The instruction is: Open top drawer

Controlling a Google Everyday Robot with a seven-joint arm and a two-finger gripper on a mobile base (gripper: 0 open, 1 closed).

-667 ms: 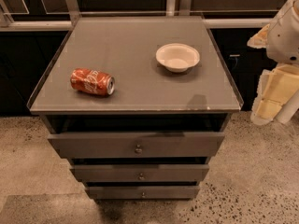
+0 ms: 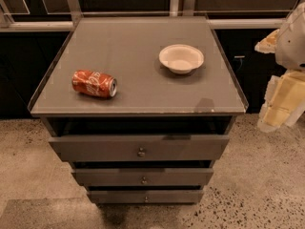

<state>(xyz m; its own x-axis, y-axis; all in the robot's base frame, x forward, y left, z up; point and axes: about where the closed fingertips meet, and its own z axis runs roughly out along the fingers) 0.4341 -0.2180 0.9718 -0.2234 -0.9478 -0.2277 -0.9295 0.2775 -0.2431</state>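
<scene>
At the right edge we see the arm [image 2: 294, 37] as a rounded white shell, cut off by the frame, with a cream wedge-shaped tab jutting from its left side. Just below it, also at the right edge, we make out the gripper [image 2: 276, 111]: pale cream, blocky, built of flat angular panels, with a whiter strip along its left flank

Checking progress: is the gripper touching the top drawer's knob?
No, the gripper hangs at the right edge beside the cabinet, apart from the knob on the top drawer.
</scene>
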